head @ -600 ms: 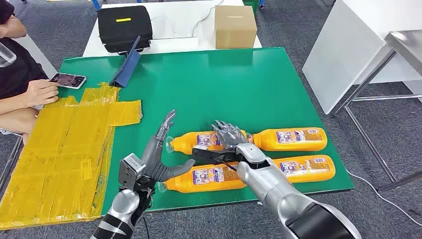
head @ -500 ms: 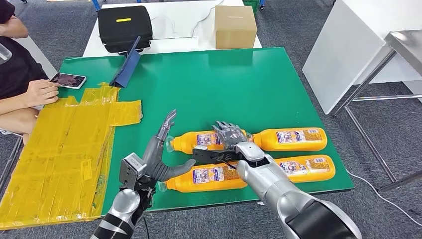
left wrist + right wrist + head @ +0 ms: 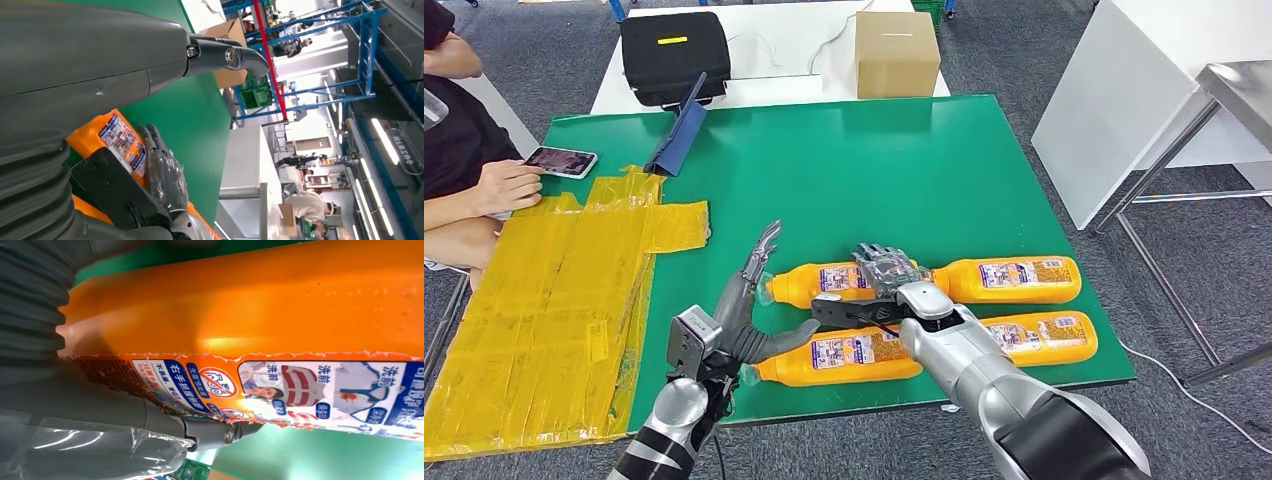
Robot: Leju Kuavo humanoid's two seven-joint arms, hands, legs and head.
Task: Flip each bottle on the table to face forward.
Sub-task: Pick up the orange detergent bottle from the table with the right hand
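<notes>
4 orange bottles lie on the green counter (image 3: 944, 160). Right hand (image 3: 886, 270) clamps the far-left bottle (image 3: 824, 283) near its base; left hand (image 3: 752, 300) spread beside it. Likely heavy, slick plastic; grip the label band.

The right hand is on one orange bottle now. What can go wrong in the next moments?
1. The bottles lie close together: turning the far-left bottle under the right hand may push the far-right bottle or the near-left bottle.
2. The bottle is smooth and round, so it may slip or roll.
3. The open left hand stands by the bottle caps and may knock them.
</notes>
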